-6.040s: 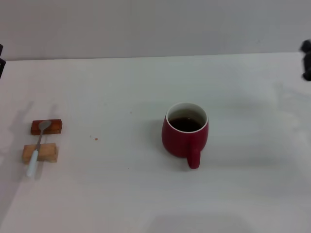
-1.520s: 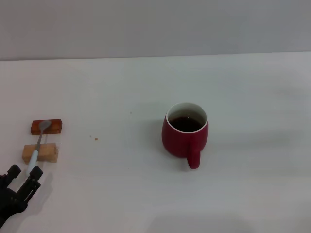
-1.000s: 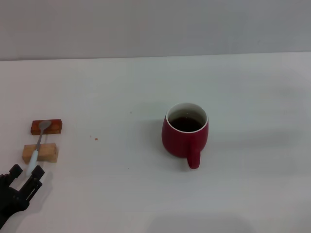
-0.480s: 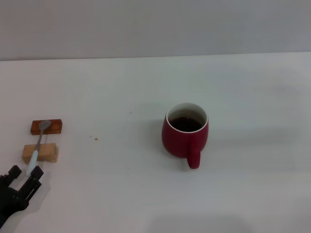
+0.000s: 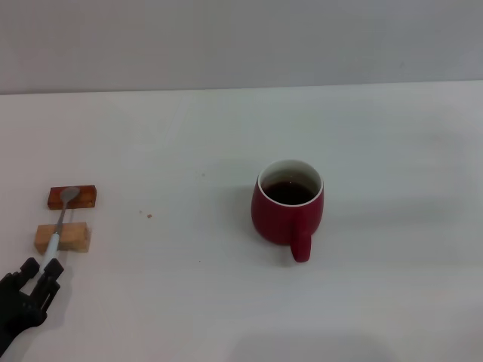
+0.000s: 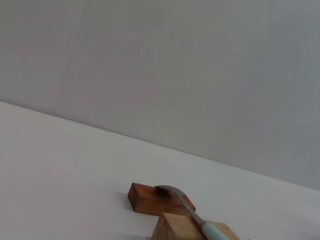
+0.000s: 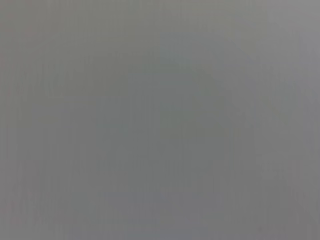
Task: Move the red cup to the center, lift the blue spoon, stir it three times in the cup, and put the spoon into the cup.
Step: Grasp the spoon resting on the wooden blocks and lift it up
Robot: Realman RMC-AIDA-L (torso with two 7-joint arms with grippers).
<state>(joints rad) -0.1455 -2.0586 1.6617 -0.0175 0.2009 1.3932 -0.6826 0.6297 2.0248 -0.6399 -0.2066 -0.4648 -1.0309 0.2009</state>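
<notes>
The blue spoon [image 5: 58, 226] is lying at the left side of the tabletop [image 5: 189, 136], its long axis running from far to near with a slight lean toward the robot's left at the near end: the grey metal bowl is pointing away, sitting on a dark reddish wooden block [image 5: 72, 197], while the neck is crossing a paler wooden block [image 5: 63, 237] and the pale bluish-white handle is overhanging toward the robot. The left end effector [image 5: 39, 273] is sitting at that handle tip with its black fingers [image 5: 29, 268] straddling it (whether they are actually pinching it I cannot tell). The red cup [image 5: 289, 207], rounded, white-rimmed and holding dark liquid, is standing upright near the centre, well apart, its handle pointing toward the robot.
</notes>
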